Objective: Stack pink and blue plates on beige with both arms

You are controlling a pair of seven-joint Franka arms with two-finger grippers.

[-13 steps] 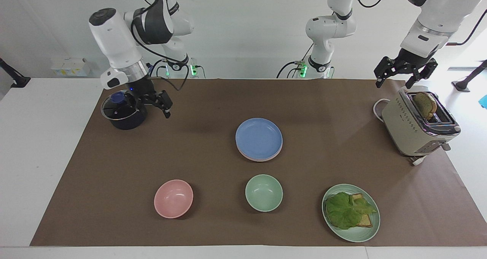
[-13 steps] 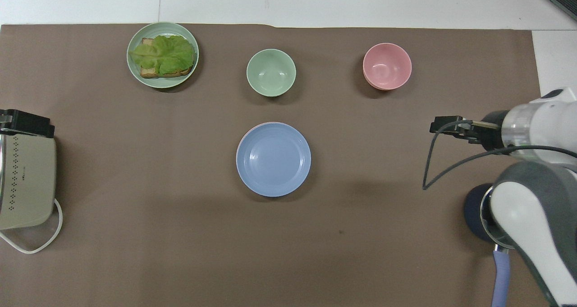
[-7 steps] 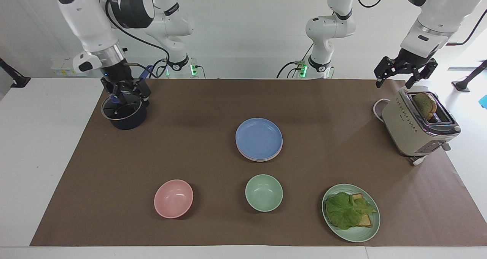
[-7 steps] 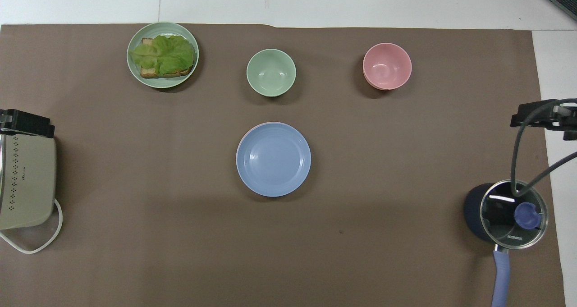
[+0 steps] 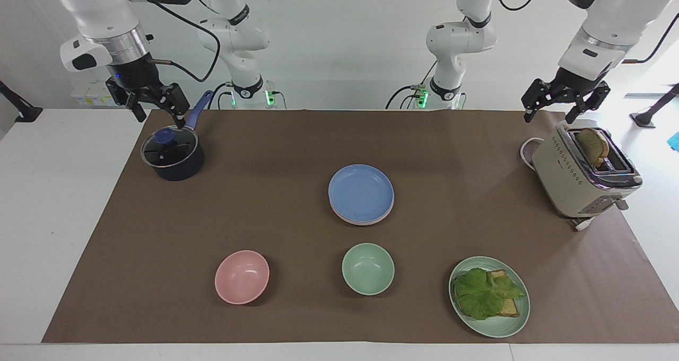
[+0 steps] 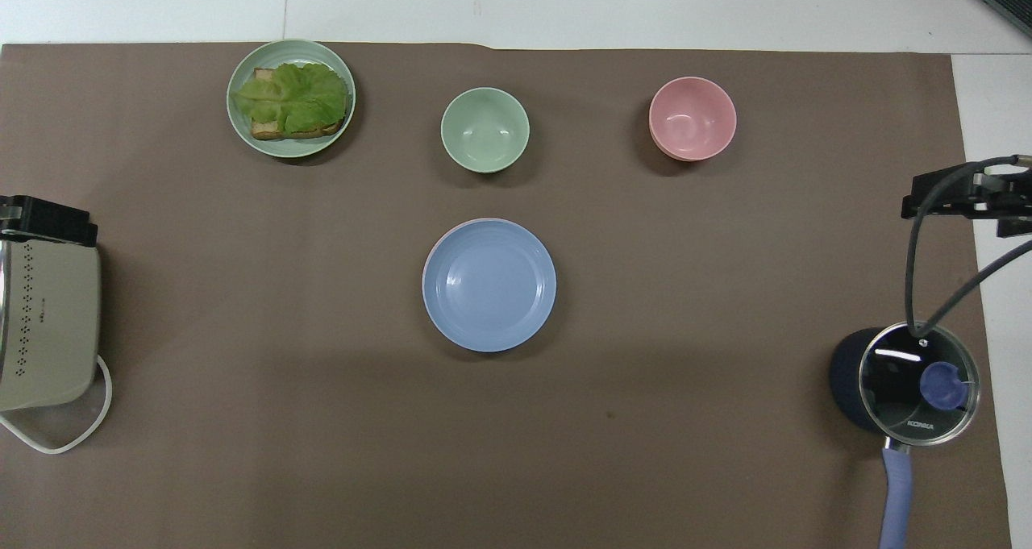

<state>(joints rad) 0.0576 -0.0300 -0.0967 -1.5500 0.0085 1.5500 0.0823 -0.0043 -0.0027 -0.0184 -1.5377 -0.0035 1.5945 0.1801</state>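
Observation:
The blue plate (image 5: 360, 191) (image 6: 489, 283) lies in the middle of the brown mat, on top of a low stack. Under it a pale pink plate's rim (image 5: 362, 222) peeks out. The beige plate is hidden beneath them. My right gripper (image 5: 159, 112) (image 6: 967, 198) hangs open and empty above the mat's edge, beyond the saucepan at the right arm's end. My left gripper (image 5: 551, 114) waits open and empty in the air above the toaster. Neither gripper is close to the stack.
A dark saucepan with a glass lid (image 5: 172, 157) (image 6: 915, 388) stands at the right arm's end. A beige toaster (image 5: 581, 178) holds a bread slice at the left arm's end. Farthest from the robots are a pink bowl (image 5: 242, 276), a green bowl (image 5: 368, 269) and a green plate (image 5: 498, 329) with lettuce toast.
My right arm rose and drew away from beside the saucepan toward its own end of the table. The left arm and the plates stayed put.

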